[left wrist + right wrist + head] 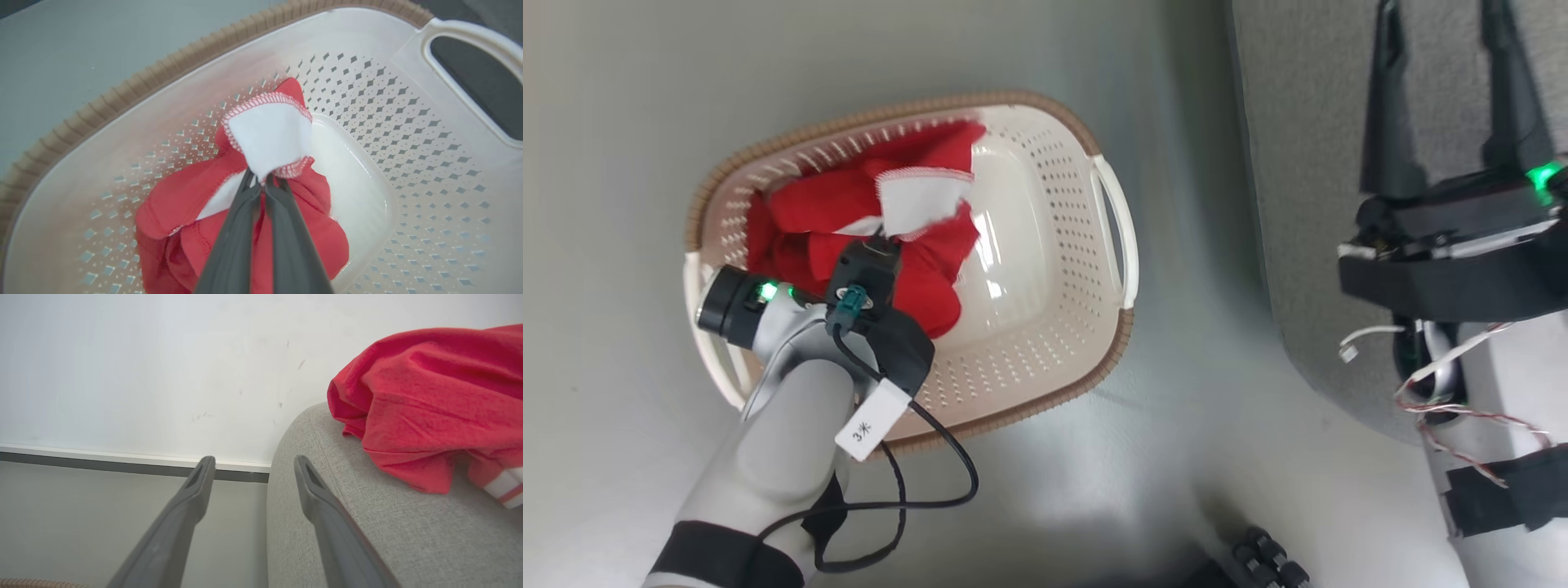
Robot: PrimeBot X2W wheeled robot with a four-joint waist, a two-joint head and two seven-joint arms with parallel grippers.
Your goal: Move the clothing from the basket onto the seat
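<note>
Left wrist view: my left gripper (257,181) reaches down into the basket (122,96), fingers pinched shut on the white trim of the red garment (179,200) at centre. My right gripper (252,461) hangs spread wide, empty; the seat (367,539) lies at four o'clock, a second garment (429,404) on it at two.

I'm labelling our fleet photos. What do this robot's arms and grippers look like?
Both arms are pale grey with black bands. The left arm carries a looping black cable, a white tag and a green wrist light. The right arm shows red-and-white wires and a green light. The left gripper and right gripper each have two long, tapering dark fingers.
</note>
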